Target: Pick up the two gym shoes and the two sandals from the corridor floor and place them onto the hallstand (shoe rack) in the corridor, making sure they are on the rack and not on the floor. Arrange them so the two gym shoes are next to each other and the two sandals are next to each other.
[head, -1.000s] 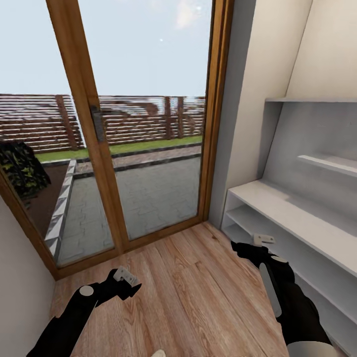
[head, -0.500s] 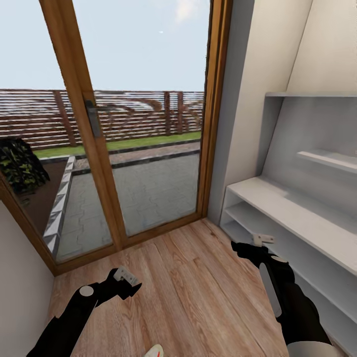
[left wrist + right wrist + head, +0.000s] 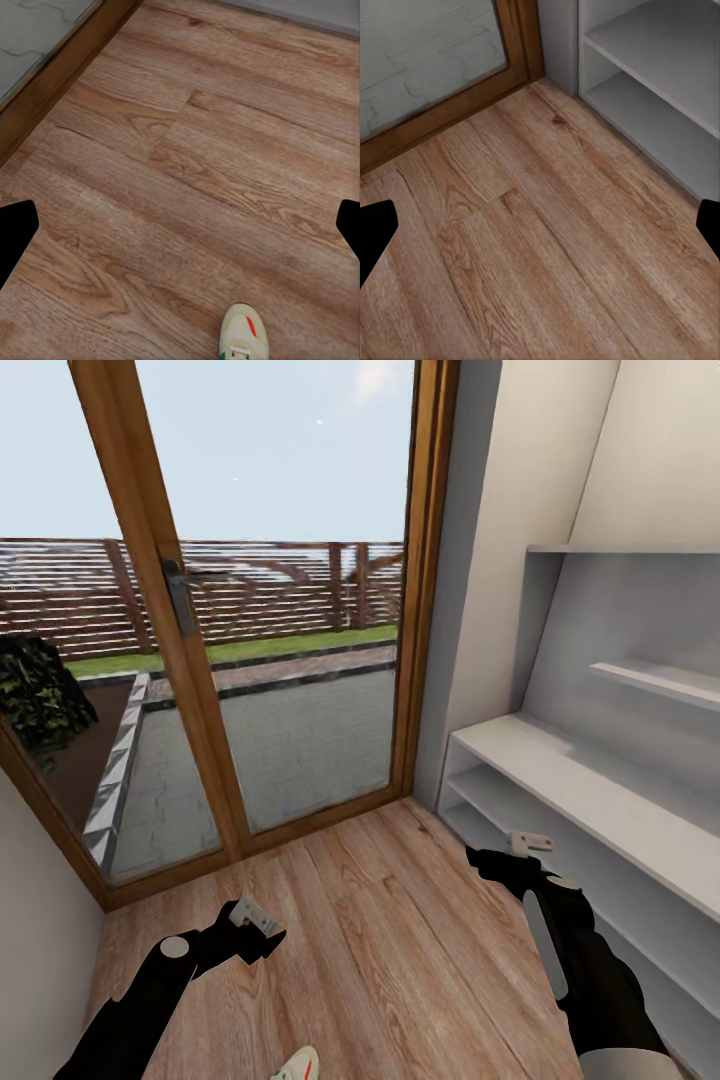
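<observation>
Two claws open, left claw (image 3: 252, 917), right claw (image 3: 528, 844), one gym shoe (image 3: 297, 1065)

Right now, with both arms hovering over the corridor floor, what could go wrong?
One gym shoe barely shows at the head view's lower edge, close to the robot, so a roll forward could nudge it. The left gripper hangs open well ahead of that shoe, so reaching it would mean pulling back. The right gripper sits near the hallstand lower shelf edge and could clip it.

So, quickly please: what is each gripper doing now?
Left gripper: open, holding nothing.
Right gripper: open, holding nothing.
</observation>
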`<state>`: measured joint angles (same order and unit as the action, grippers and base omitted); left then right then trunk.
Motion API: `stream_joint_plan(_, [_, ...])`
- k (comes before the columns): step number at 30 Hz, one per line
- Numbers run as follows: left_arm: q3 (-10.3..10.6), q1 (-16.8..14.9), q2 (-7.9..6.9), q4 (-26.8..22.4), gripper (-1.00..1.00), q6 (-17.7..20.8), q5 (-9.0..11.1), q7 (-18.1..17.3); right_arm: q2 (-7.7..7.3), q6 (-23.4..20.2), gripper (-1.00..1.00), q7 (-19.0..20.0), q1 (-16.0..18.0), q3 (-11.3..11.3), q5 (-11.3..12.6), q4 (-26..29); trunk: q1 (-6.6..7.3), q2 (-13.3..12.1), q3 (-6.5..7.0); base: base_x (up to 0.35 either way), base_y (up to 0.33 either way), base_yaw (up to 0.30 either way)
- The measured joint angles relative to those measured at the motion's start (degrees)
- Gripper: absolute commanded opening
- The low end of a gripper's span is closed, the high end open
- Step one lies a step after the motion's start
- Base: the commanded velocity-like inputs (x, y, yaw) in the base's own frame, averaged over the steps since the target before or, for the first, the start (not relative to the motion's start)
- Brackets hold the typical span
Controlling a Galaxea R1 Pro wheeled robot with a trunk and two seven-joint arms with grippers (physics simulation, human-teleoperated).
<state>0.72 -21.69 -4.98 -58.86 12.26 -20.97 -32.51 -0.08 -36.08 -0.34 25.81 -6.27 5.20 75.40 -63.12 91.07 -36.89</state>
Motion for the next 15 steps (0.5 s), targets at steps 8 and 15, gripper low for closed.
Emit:
stream_joint_plan(8, [0.00,0.00,0.00,-0.03,1.00,0.00,0.00,-0.07,0.00,-0.01,1.00,-0.03,-0.01,0.00,0.00,0.02,-0.01,0.00,0.00,-0.045,-0.002,0.000])
stream_joint_plan(15, [-0.02,0.00,0.00,-0.03,1.00,0.00,0.00,-0.09,0.00,-0.04,1.00,-0.01,-0.03,-0.05,0.00,-0.04,-0.01,0.00,0.00,-0.115,0.000,0.000])
